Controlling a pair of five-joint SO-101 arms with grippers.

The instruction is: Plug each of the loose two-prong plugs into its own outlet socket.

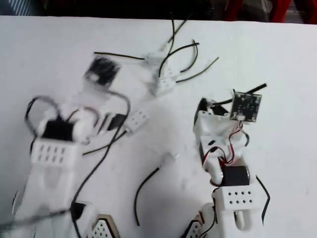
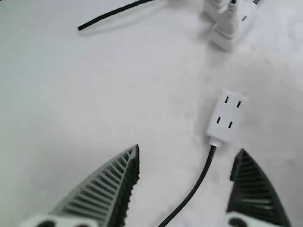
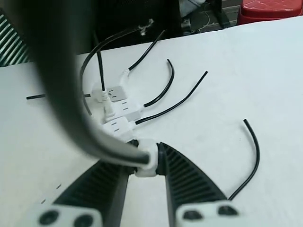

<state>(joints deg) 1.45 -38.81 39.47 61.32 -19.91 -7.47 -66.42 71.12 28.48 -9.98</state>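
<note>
Partly done, by my read: the outlet cluster (image 1: 163,79) at upper centre of the high view already has plugs seated. The two-socket outlet block (image 2: 226,118) is empty, just ahead of the left gripper (image 2: 189,151), whose jaws are spread wide with the block's cord running between them. The right gripper (image 3: 147,150) pinches a white plug (image 3: 147,164) and a loose plug (image 1: 171,158) lies lower centre, both left to do; white table (image 1: 277,59), dark room behind, red plastic item (image 3: 270,9) upper right.
</note>
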